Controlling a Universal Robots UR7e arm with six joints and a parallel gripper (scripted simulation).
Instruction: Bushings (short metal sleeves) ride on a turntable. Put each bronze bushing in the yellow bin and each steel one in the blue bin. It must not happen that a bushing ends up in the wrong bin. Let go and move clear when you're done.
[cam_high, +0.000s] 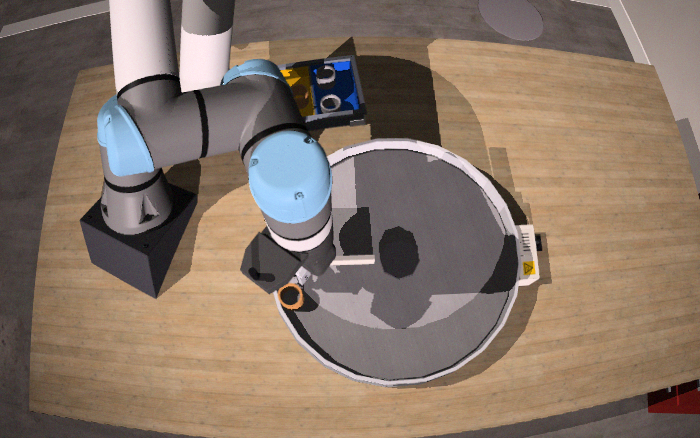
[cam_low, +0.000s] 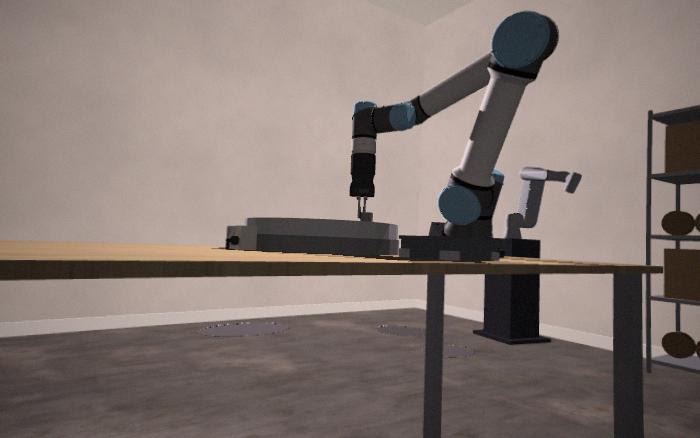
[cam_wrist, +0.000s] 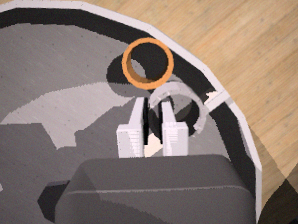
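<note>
My gripper (cam_high: 299, 282) (cam_low: 361, 212) (cam_wrist: 153, 111) is shut on the wall of a steel bushing (cam_low: 368, 216) (cam_wrist: 201, 114), one finger inside the ring. In the exterior view the bushing shows just above the turntable's rim; in the top view the arm hides it. A bronze bushing (cam_high: 293, 306) (cam_wrist: 125, 65) stands upright on the turntable (cam_high: 438, 351) (cam_low: 309, 227) (cam_wrist: 50, 55) near its rim, just beyond my fingertips. The blue bin (cam_high: 343, 65) holds two steel bushings (cam_high: 325, 75) (cam_high: 330, 103). The yellow bin (cam_high: 290, 77), partly hidden by the arm, holds a dim brownish bushing (cam_high: 304, 96).
The turntable's raised white rim (cam_high: 397, 144) runs close beside the gripper. A pale bar (cam_high: 356, 260) reaches over the disc. A control box (cam_high: 527, 255) sits at the rim's right side. The bins stand behind the turntable, beside the arm. Another robot (cam_low: 534, 196) stands in the background.
</note>
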